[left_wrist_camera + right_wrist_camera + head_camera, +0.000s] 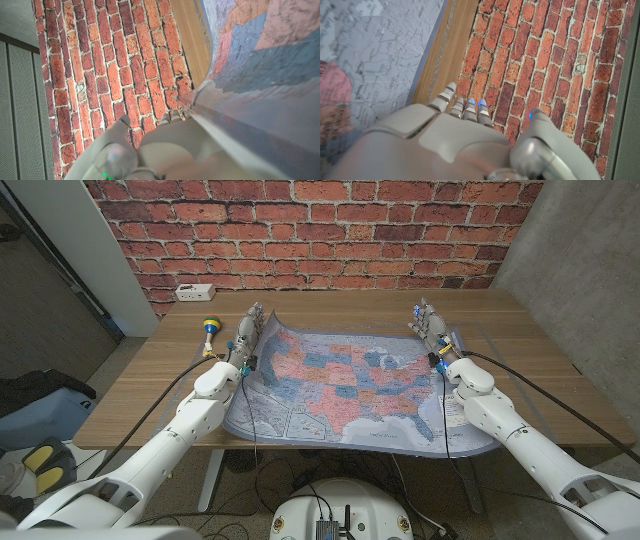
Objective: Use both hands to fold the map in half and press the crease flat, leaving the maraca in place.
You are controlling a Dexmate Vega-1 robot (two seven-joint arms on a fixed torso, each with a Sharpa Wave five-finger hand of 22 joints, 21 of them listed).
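My left hand (250,330) rests against the map's (350,385) far left corner, lifted off the surface (330,310); my right hand (432,328) stands at the far right corner, grip indiscernible. The maraca (208,332) lies just beyond the map's left edge.

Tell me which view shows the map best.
The head view: the whole map lies spread on the table, its far left corner lifted at the left hand. The left wrist view shows only that raised edge close up; the right wrist view shows a flat patch beside the right hand.
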